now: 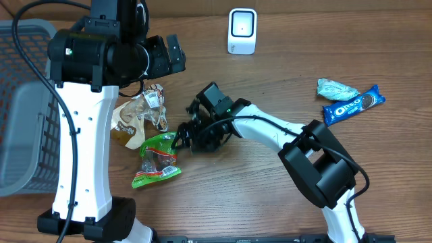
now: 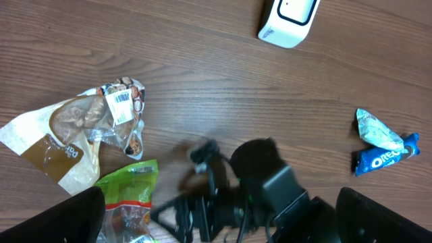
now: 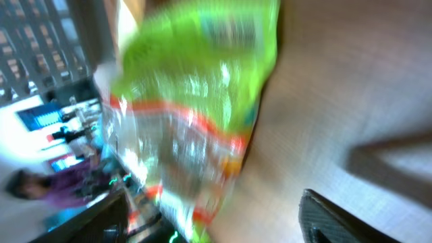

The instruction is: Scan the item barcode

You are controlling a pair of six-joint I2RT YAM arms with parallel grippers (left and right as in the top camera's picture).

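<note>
Looking down from overhead, the green snack packet (image 1: 156, 158) lies flat on the wooden table (image 1: 236, 202), at about 8 o'clock from the table's middle. The right gripper (image 1: 183, 138) sits just beside the packet's 2 o'clock corner; from this height I cannot tell whether it touches. A tan bag (image 1: 135, 115) with a barcode label lies at 11 o'clock from the green packet, edges meeting. The left gripper (image 1: 169, 57) hangs above the table at 12 o'clock from the tan bag, with nothing in it. The white scanner (image 1: 242, 30) stands at 12 o'clock on the table, well apart from both packets. At 3 o'clock lie an Oreo pack (image 1: 353, 106) and a pale mint wrapper (image 1: 336, 88), touching. A grey basket (image 1: 20, 101) fills the 9 o'clock edge.

In the left wrist view, the left fingers (image 2: 61, 219) sit in the two bottom corners, spread wide with only the scene below showing between them. The green packet is at 7 o'clock, the tan bag at 9, the scanner at 1, and the Oreo pack at 3.

The right wrist view is badly blurred. The green packet fills the frame from 12 down to 7 o'clock. The right fingers (image 3: 344, 219) show at the bottom corners, standing wide apart, not pinching the packet.
</note>
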